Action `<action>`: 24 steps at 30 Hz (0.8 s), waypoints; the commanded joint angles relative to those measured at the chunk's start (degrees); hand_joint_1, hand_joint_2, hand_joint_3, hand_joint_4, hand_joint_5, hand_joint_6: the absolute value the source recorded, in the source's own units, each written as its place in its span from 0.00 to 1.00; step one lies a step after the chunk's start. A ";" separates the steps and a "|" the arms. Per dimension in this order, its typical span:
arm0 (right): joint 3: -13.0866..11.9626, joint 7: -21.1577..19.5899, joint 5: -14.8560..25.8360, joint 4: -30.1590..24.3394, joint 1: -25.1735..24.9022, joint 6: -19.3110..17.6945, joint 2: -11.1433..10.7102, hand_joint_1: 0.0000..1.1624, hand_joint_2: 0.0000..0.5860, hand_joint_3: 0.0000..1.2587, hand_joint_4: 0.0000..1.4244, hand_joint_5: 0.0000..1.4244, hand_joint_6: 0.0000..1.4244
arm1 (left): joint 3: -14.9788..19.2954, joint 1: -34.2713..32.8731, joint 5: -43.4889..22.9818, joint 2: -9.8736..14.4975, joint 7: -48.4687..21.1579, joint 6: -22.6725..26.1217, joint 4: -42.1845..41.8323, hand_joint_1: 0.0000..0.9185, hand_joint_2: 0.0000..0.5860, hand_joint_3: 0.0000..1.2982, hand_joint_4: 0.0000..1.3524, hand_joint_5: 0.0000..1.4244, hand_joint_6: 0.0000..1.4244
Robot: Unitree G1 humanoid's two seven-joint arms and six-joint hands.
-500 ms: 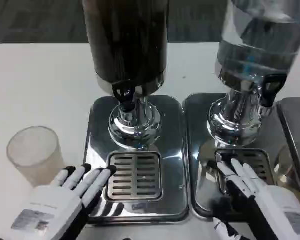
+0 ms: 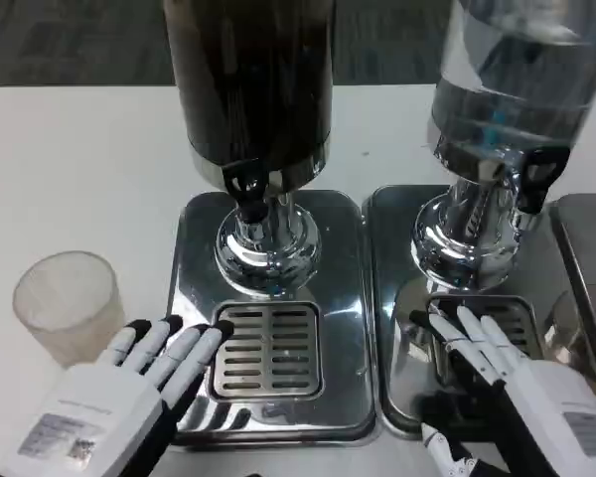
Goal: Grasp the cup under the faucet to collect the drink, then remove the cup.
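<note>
Two drink dispensers on a white table, both hands hovering down front, cup off to the side.

The frosted cup point(image 2: 67, 303) stands upright on the table point(image 2: 70, 169), left of the dark dispenser point(image 2: 250, 89) and its drip grate point(image 2: 268, 350), not under the black faucet point(image 2: 248, 189). Left hand point(image 2: 119, 397) hovers flat just beside the cup, fingers spread, tips reaching the steel tray's point(image 2: 194, 298) edge, holding nothing. Right hand point(image 2: 517, 388) hovers with fingers extended over the clear dispenser's point(image 2: 512, 79) tray.
</note>
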 commanded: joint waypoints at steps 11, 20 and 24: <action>-0.15 -0.72 0.87 1.33 0.74 -0.57 0.07 0.48 0.98 0.09 0.00 0.00 0.08 | 4.49 0.32 -5.24 0.83 6.44 -5.96 4.27 0.00 0.19 0.00 0.00 0.00 0.00; -0.23 -0.59 1.17 1.17 1.00 -0.59 -0.03 0.48 0.98 0.09 0.00 0.00 0.08 | 5.61 -1.23 -7.16 0.06 5.85 -5.19 5.55 0.00 0.12 0.00 0.00 0.00 0.00; -0.32 -0.42 1.30 1.02 1.00 -0.55 -0.11 0.48 0.98 0.09 0.00 0.00 0.08 | 6.22 -1.67 -7.17 0.17 5.36 -4.53 5.52 0.00 0.12 0.00 0.00 0.00 0.00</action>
